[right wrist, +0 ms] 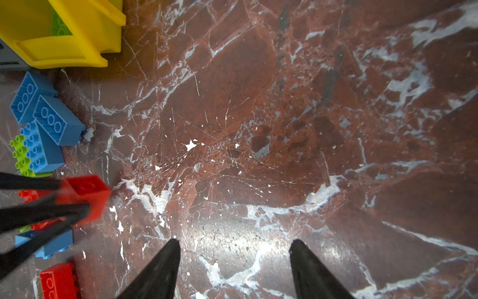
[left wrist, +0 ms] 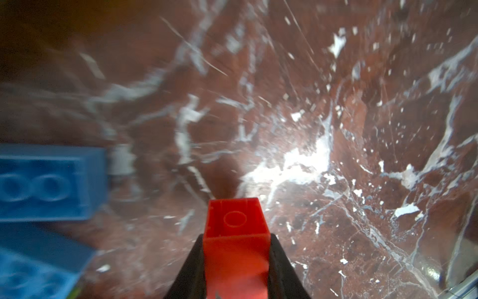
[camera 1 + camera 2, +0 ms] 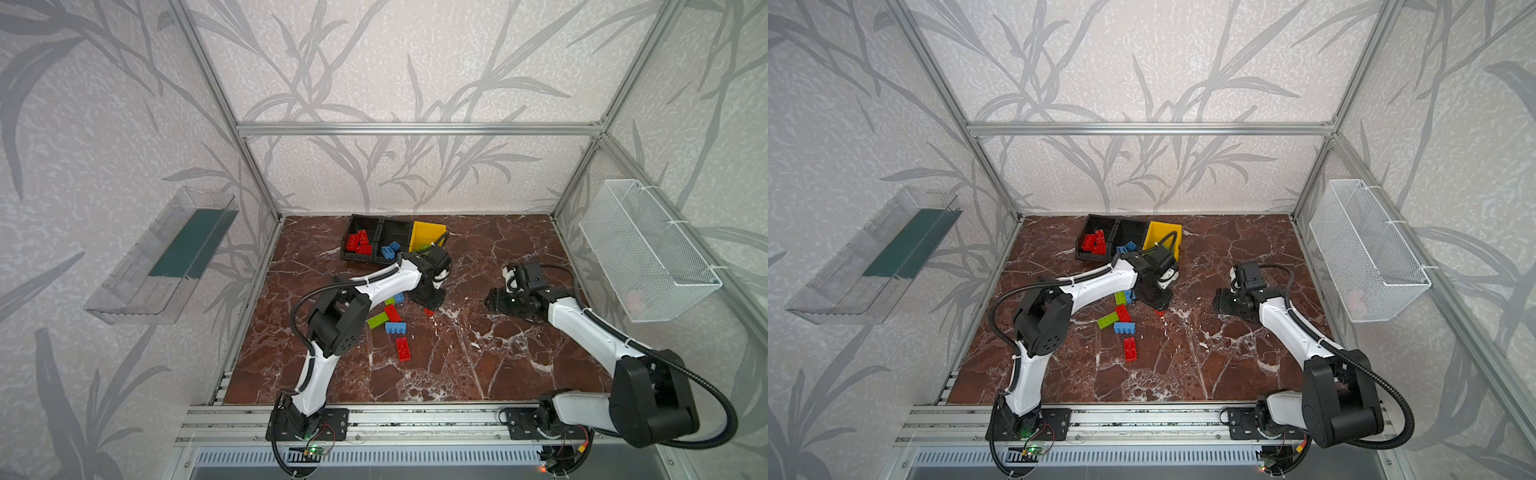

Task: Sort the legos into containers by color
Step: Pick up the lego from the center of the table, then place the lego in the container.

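The red brick (image 2: 234, 222) is clamped end-on between the left gripper's (image 2: 236, 237) fingers (image 2: 191, 269), its end sticking out beyond them, down near the table (image 2: 336, 181). Held by its smooth sides, it could twist or slip on the carry to the bin (image 3: 360, 223) of reds. The right gripper (image 1: 234, 242) gapes, empty.

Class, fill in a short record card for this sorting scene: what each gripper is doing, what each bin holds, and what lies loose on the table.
left gripper: shut on a small red brick, close to the table
right gripper: open, empty, over bare marble
end black bin: red bricks
middle black bin: blue bricks
yellow bin: a green brick
loose bricks: red, blue and green, beside the left arm
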`<state>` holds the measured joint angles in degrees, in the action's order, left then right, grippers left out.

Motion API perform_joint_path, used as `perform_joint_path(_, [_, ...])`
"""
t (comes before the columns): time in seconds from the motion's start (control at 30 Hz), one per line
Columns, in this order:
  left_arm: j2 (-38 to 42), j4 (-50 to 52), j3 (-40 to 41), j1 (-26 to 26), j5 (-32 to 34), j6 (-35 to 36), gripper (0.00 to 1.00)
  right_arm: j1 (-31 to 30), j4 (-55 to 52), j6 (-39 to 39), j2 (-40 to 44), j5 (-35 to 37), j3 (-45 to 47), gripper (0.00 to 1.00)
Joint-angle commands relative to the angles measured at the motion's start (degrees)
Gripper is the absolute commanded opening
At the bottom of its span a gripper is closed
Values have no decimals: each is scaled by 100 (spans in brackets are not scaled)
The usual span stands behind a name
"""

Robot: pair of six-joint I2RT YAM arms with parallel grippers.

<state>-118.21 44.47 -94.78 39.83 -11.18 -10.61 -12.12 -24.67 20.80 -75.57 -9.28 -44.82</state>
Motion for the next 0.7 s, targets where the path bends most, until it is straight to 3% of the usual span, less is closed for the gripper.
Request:
perform_joint_path(0.0, [766,89,-324,-613,145,-114,24,-334,-17,-463,101,22,-93,68])
perform_joint_path(0.1, [887,59,-560,-1136,670,-157,24,-692,0,-1064,-50,10,-372,68])
perform_joint_path(0.2, [747,-151,-732,-1792,497,-320,24,-793,-87,-1436,-414,-251,-901,68])
perform_joint_path(0.33, [251,-179,-1246,-2390,318,-398,26,-1024,-250,-2257,-1273,-50,-1863,70])
perform_joint_path(0.5, [-805,246,-2649,-2831,136,-463,28,-1084,-800,-2884,-2716,-192,-3181,70])
perform_joint_path(0.67, [-1862,765,-4171,-3166,-203,-644,32,-1343,-809,-3270,-3589,-179,-3754,70])
